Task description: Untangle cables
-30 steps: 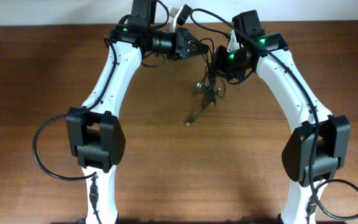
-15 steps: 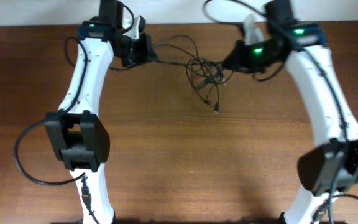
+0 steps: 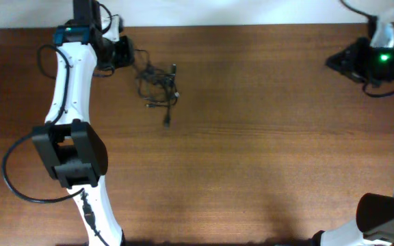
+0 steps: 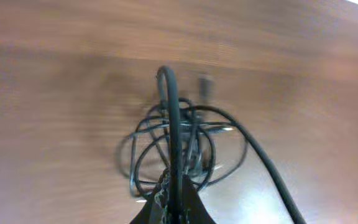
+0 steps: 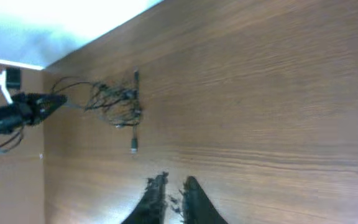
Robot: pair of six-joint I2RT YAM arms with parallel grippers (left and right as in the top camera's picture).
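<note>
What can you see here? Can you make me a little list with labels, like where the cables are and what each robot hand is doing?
table: brown wood
cables: one tangled black bundle, on the left arm's side
left gripper: shut on a strand of the cables
right gripper: far from the cables, fingers a little apart, holding nothing
untangled: not yet, the bundle is knotted

Black on brown
We are seeing black, silver-tipped cables [image 3: 157, 85] on a brown wood-grained table [image 3: 252, 150]; the white, black-jointed arms [image 3: 63, 89] are showing green lights.
</note>
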